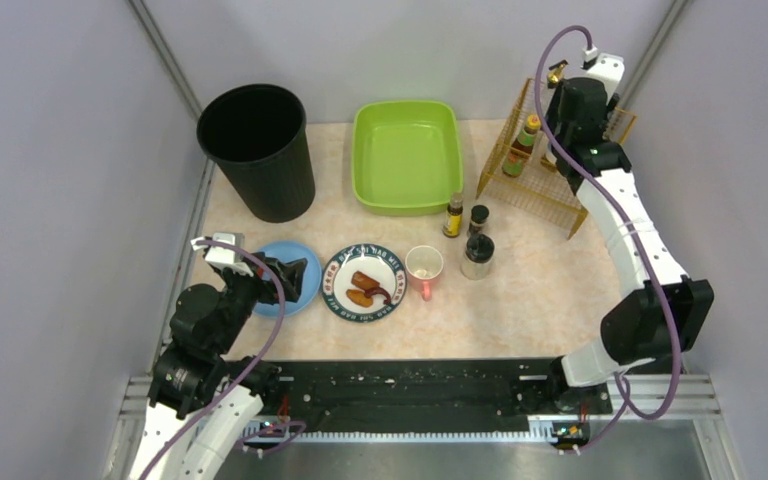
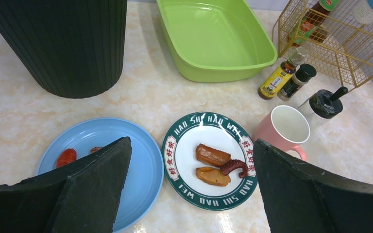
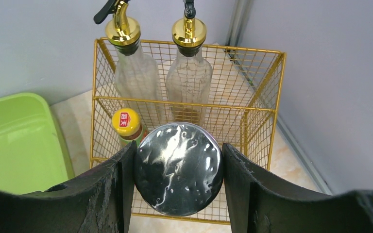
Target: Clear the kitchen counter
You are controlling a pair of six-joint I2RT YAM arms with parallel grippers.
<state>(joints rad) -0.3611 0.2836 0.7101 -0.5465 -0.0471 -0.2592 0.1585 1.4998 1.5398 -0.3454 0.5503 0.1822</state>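
Observation:
The kitchen counter [image 1: 520,300] is beige stone-look. My right gripper [image 1: 582,98] hangs over the gold wire rack [image 1: 540,190] at the back right, shut on a round container with a shiny silver lid [image 3: 178,167]. Below it the rack [image 3: 267,97] holds two glass oil bottles [image 3: 131,77] and a yellow-capped bottle [image 3: 126,124]. My left gripper [image 2: 192,143] stands open, nothing in it, above a blue plate [image 2: 141,160] and a green-rimmed plate [image 2: 175,145] with brown food pieces [image 2: 213,155]. A pink cup [image 2: 281,131] stands to the right of that plate.
A black ribbed bin [image 1: 260,150] stands at the back left and a lime-green tub [image 1: 360,160] beside it. Three small condiment bottles [image 1: 453,215] stand between tub and rack. A red food piece [image 2: 66,157] lies on the blue plate. Grey walls close in both sides.

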